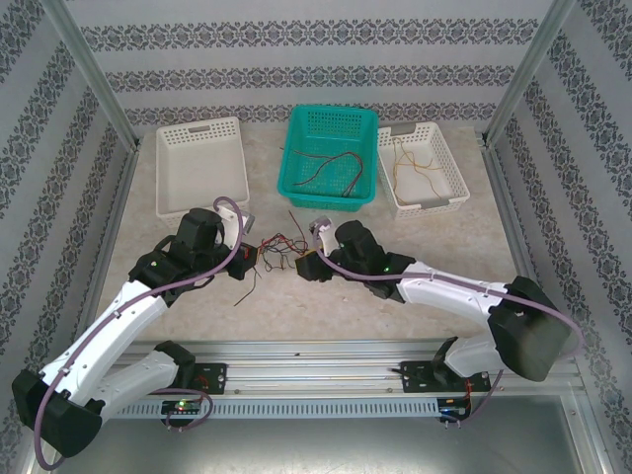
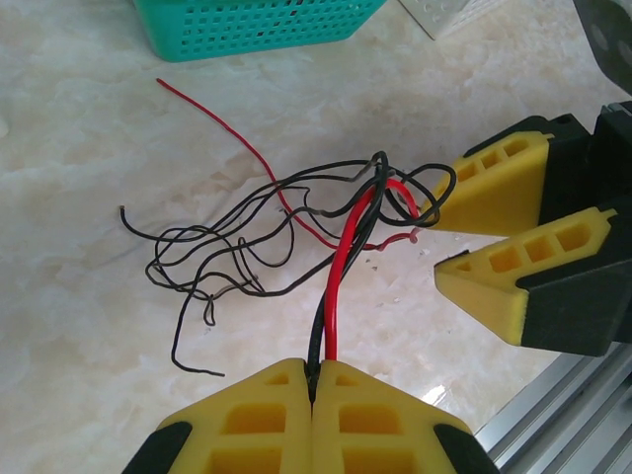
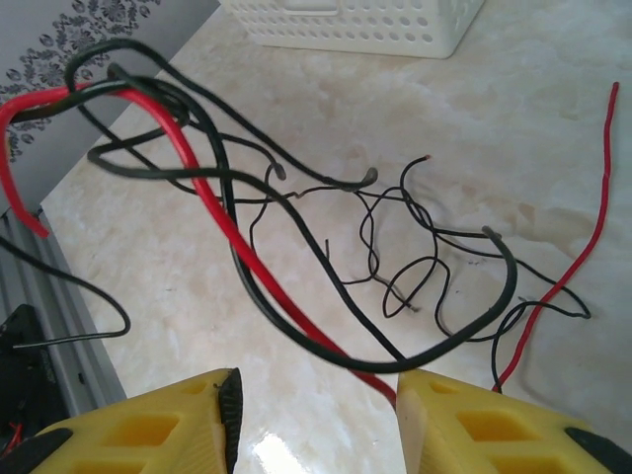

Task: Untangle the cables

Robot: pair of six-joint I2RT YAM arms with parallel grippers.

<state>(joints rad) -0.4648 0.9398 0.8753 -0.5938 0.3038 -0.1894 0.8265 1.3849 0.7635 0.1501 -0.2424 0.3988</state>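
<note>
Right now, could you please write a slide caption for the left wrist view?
Left end effector shut on red and black cables from the tangle; right end effector open beside it.

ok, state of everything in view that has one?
cables: tangled, one red and one black strand lifted
left hand: shut on cables
right hand: open, cables loose just beyond the fingertips
teal basket: upright, a few cables inside
right white basket: upright, yellowish cables inside
left white basket: upright
</note>
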